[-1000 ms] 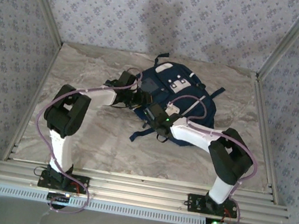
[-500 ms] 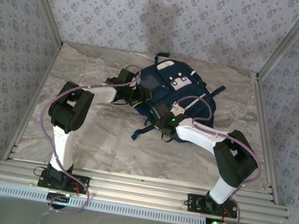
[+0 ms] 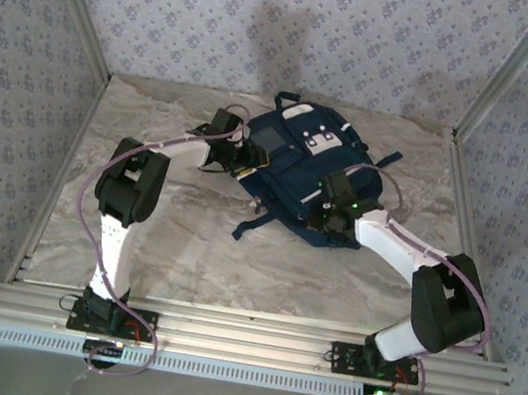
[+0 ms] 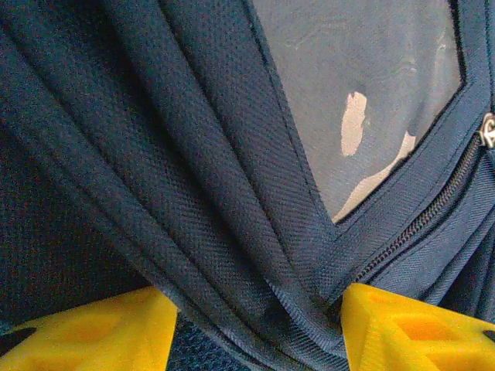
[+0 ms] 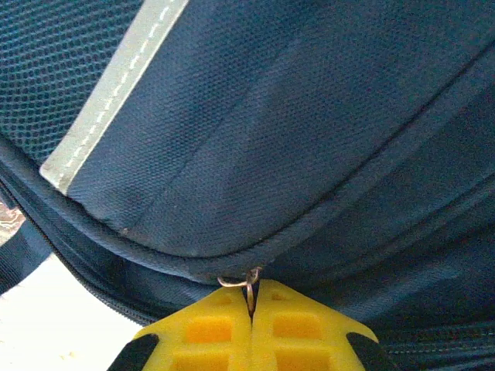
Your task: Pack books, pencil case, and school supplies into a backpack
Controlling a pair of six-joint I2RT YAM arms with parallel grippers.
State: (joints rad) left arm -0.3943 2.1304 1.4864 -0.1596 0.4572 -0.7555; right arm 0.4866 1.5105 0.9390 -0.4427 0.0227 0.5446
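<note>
Top external view: the backpack (image 3: 301, 158) is laid flat on the far middle part of the desk (image 3: 183, 255). Both hands are on it, the left hand (image 3: 242, 158) at its left side and the right hand (image 3: 326, 208) at its near right edge. The far end of the bag is near the back wall, so little room is left there. Bare desk is open in front of the bag and to its left. On the right, the elbow of the right arm is close to the desk's edge. A dark strap (image 3: 250, 230) trails toward the near side and could be caught by an arm.

Left wrist view: a bunch of navy fabric is held between the two yellow fingers (image 4: 93, 332), and its folds run into the gap. The left hand is therefore judged to be clamped on the bag, to keep it steady. A grey patch (image 4: 363, 93) and a zipper line (image 4: 429, 212) are seen above.

Right wrist view: the right hand's fingers (image 5: 205, 328) are pressed together on a small metal zipper pull (image 5: 247, 284), under a seam of the bag.

The zipper step is judged to be in hand; whether the zipper is being opened or closed cannot be told. For the next move, the pull should be drawn along the curved seam while the fabric is kept tight. The thin ring may slip out if it is pulled sideways.
</note>
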